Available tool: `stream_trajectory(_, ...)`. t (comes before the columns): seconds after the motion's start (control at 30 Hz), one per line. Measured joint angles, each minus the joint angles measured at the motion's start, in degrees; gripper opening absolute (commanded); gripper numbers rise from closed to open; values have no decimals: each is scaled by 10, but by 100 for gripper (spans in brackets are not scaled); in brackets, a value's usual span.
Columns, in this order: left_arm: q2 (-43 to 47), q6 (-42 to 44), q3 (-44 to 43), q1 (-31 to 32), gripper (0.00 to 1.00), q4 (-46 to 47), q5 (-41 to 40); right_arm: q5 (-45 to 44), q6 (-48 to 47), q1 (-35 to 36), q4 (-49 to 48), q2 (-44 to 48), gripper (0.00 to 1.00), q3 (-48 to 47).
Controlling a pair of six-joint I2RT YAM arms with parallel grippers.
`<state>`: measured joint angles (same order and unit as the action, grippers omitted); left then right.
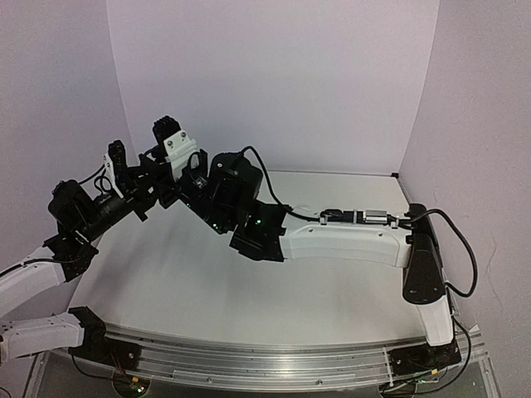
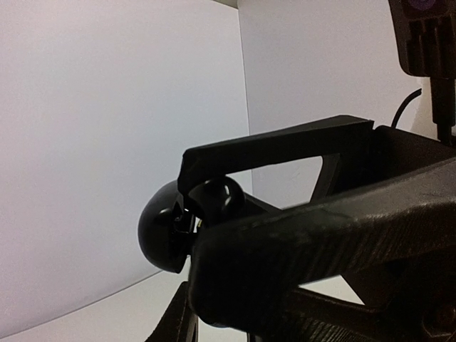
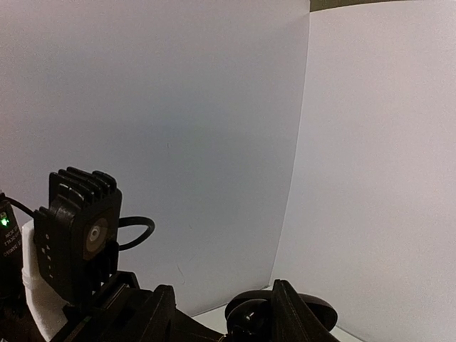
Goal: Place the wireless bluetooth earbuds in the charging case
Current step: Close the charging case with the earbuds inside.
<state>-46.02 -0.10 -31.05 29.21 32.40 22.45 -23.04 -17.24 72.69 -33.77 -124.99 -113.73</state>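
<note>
Charging case (image 2: pixel 162 231): a glossy black rounded shell, pinched in the left gripper (image 2: pixel 191 221) and held up off the counter (image 1: pixel 207 282) at the far left of the scene. A second rounded black part (image 2: pixel 224 196) sits right against it; whether that is the case's other half or something else cannot be told.
Earbuds: none can be made out in any view.
Left gripper: clamped on the charging case, one black finger (image 2: pixel 278 146) above it and one below.
Right gripper (image 3: pixel 235 324): only its tips show at the bottom edge of the right wrist view, with a glossy black shape between them. It is standing partly open, not gripping.
Arms: both reach to the far left and meet there above the counter, the right arm (image 1: pixel 348 240) stretched across from the right side.
Left wrist camera (image 3: pixel 78 231): a finned black block with a round lens, a looped black cable (image 3: pixel 135 231) beside it.
Writing: a small label with a green light (image 3: pixel 3 221) at the left edge of the right wrist view; its print is too small to read. No brand is readable on the case.
Surroundings: plain white walls (image 1: pixel 274 75) behind the counter and to its sides.
</note>
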Motion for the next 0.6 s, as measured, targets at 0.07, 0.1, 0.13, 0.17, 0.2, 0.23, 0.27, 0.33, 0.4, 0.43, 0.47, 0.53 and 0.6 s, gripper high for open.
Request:
stream_trajectory(0.07,0,-1,0,0,0,0,0,-3,-2,0,2,2,43,1)
stream_trajectory(0.1,0,-1,0,0,0,0,0,-6,-3,0,3,3,43,2)
stream_trajectory(0.13,0,-1,0,0,0,0,0,-8,-3,0,4,6,43,5)
stream_trajectory(0.17,0,-1,0,0,0,0,0,-11,-3,0,4,9,43,7)
stream_trajectory(0.2,0,-1,0,0,0,0,0,-14,-3,0,4,11,43,10)
stream_trajectory(0.23,0,-1,0,0,0,1,1,-17,-3,0,5,13,43,11)
stream_trajectory(0.27,0,-2,0,0,0,1,1,-21,-3,-1,5,15,43,13)
stream_trajectory(0.33,0,-2,0,0,0,1,4,-24,-3,-1,5,16,43,13)
stream_trajectory(0.4,0,-2,0,0,0,1,5,-25,-3,-2,5,16,44,13)
stream_trajectory(0.43,0,-2,0,0,0,1,6,-25,-3,-2,5,16,45,13)
stream_trajectory(0.47,0,-3,0,0,0,1,6,-25,-3,-2,6,16,46,12)
stream_trajectory(0.53,0,-4,0,0,0,1,7,-25,-3,-2,6,16,47,12)
stream_trajectory(0.6,0,-5,0,0,0,0,6,-22,-2,-2,8,16,47,11)
